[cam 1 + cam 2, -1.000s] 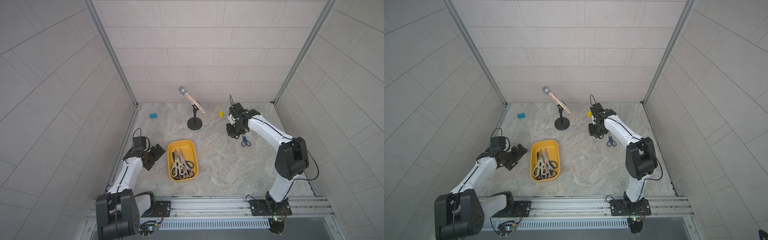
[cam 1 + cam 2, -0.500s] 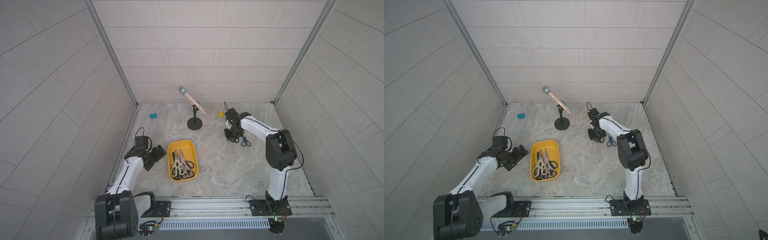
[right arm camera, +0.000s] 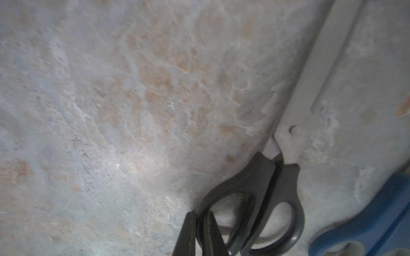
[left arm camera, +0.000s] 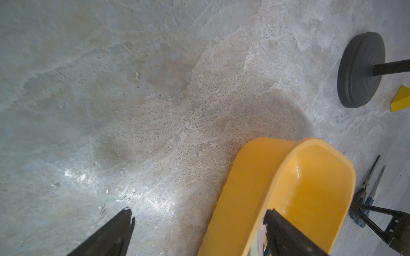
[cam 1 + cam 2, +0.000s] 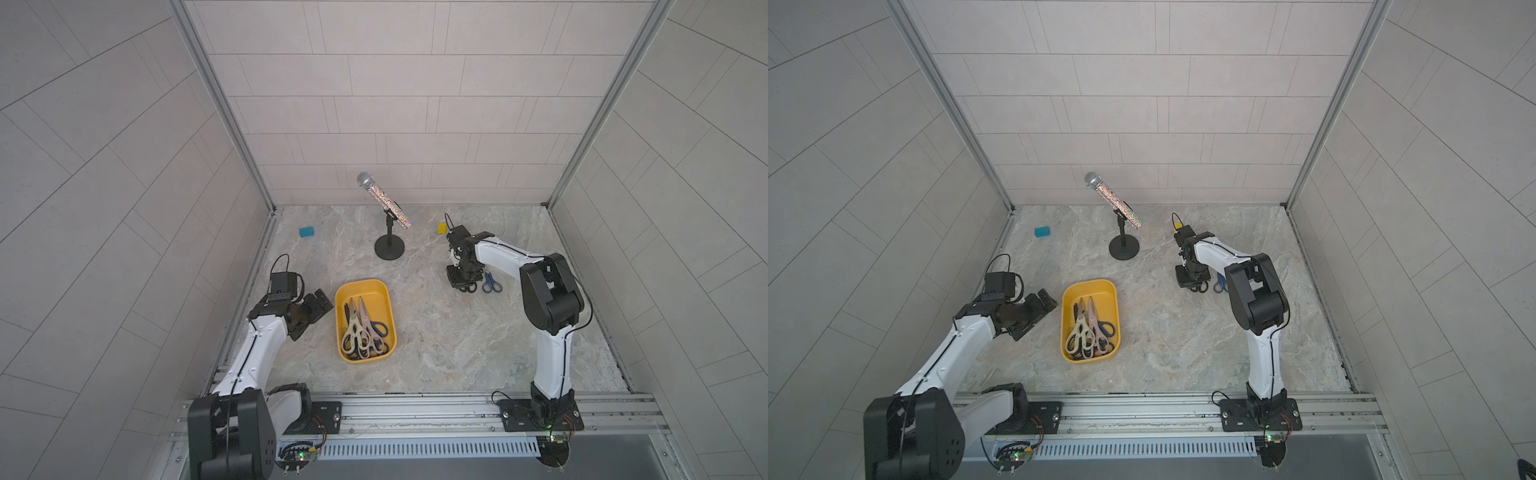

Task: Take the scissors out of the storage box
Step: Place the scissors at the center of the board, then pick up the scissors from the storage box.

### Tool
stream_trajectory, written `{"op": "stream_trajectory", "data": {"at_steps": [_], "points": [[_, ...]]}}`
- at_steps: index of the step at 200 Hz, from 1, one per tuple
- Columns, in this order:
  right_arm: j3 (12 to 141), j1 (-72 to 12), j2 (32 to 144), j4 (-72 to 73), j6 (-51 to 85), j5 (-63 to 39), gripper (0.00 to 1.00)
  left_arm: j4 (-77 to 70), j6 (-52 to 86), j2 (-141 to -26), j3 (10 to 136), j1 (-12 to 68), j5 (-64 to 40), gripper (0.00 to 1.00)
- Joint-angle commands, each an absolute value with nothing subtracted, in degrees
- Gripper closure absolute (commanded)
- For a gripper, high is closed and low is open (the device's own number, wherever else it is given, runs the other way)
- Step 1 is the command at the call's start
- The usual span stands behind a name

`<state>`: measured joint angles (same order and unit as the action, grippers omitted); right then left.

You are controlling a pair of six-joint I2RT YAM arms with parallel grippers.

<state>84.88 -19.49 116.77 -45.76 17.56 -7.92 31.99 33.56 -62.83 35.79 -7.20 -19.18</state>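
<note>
The yellow storage box (image 5: 365, 291) (image 5: 1089, 287) sits left of centre and holds several scissors (image 5: 360, 330) (image 5: 1087, 330) with cream, pink and black handles. My right gripper (image 5: 461, 284) (image 5: 1190, 282) (image 3: 199, 213) is down at the table at the right, shut on one handle loop of a black-handled pair of scissors (image 3: 285, 177). Its blades lie along the marble. Blue-handled scissors (image 5: 490, 284) (image 3: 377, 210) lie on the table right beside it. My left gripper (image 5: 313, 318) (image 5: 1036, 316) (image 4: 198, 212) stands open and empty by the box's left wall (image 4: 239, 188).
A glittery microphone (image 5: 382, 199) leans on a black stand with a round base (image 5: 389, 248) behind the box. A small yellow block (image 5: 442, 227) lies at the back behind my right gripper, and a teal block (image 5: 306, 231) lies at the back left. Tiled walls close three sides.
My right gripper has come down and forward to the table with the black-handled scissors, next to the blue pair, and its elbow has swung. The left arm has barely moved.
</note>
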Motion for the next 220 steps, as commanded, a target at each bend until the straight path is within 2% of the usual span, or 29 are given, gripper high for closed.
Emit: {"op": "stream_trajectory", "data": {"at_steps": [1,28,84,112,138,161,220], "points": [[84.72,-19.34,116.79,-46.29,17.93,-8.37,0.87,32.61,32.78,-62.39,36.83,-6.95,-18.45,0.0],[85.67,-19.42,114.22,-47.75,18.02,-8.07,0.79,32.54,32.9,-62.5,36.75,-6.95,-18.51,0.0],[88.6,-24.02,106.31,-52.9,18.66,-3.77,0.77,32.69,33.43,-62.15,36.61,-6.95,-18.81,0.0],[87.25,-29.6,101.91,-52.74,21.48,-5.56,0.76,31.94,35.35,-61.71,35.74,-7.03,-19.04,0.0],[85.99,-36.22,99.06,-51.23,24.76,-7.3,0.67,29.26,38.9,-61.29,33.59,-6.98,-20.15,0.0],[85.96,-41.76,98.03,-49.96,27.54,-9.45,0.67,28.82,39.81,-61.22,33.13,-7.11,-19.48,0.0],[88.33,-54.33,103.27,-45.02,30.85,-14.48,0.58,26.04,44.53,-61.09,32.59,-10.07,-22.16,0.0]]}}
